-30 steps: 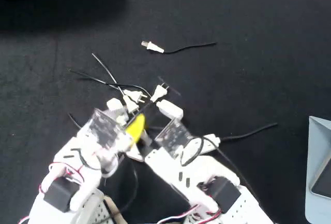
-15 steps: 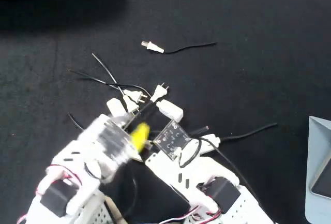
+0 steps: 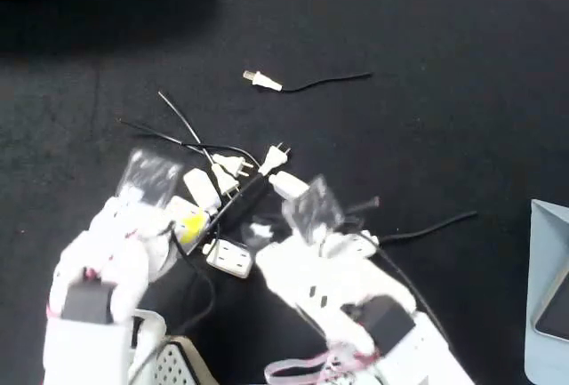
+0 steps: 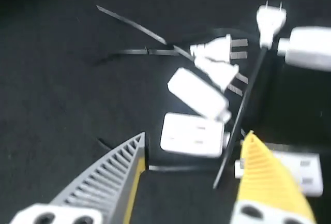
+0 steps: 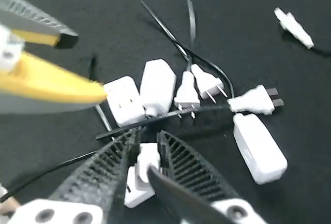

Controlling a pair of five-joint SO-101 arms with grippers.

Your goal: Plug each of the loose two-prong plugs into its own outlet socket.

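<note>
Left gripper (image 4: 195,135): wide open, holding nothing, poised over a flat socket (image 5: 124,107) on the black table (image 3: 444,92). Just beyond lies a second socket (image 3: 200,189), with a pair of plugs (image 3: 228,168) beside it, prongs bare. A low socket (image 3: 229,258) sits between the two arms.

Right gripper (image 5: 148,132): fingers (image 5: 111,172) fully shut, nothing seen gripped. The low socket lies under them. Further right, a third plug (image 3: 274,159) lies just beside a long socket (image 3: 291,187), unseated. A far plug (image 3: 260,80) lies well apart, toward the table's far side. No plug appears seated in any socket.

Hazards, as judged:
- Black cords (image 5: 160,119) run across and between the sockets, so closing fingers could trap a cord with a socket or drag neighbouring plugs out of place.
- The sockets are loose. Unless braced, one would likely slide away under a pushed plug.
- The two grippers stand close together and could foul each other.

Against the earlier frames, the left arm has swung away to the left, uncovering the low socket in the high view. The right arm has shifted a little. The plugs, cords and far plug lie as before.
</note>
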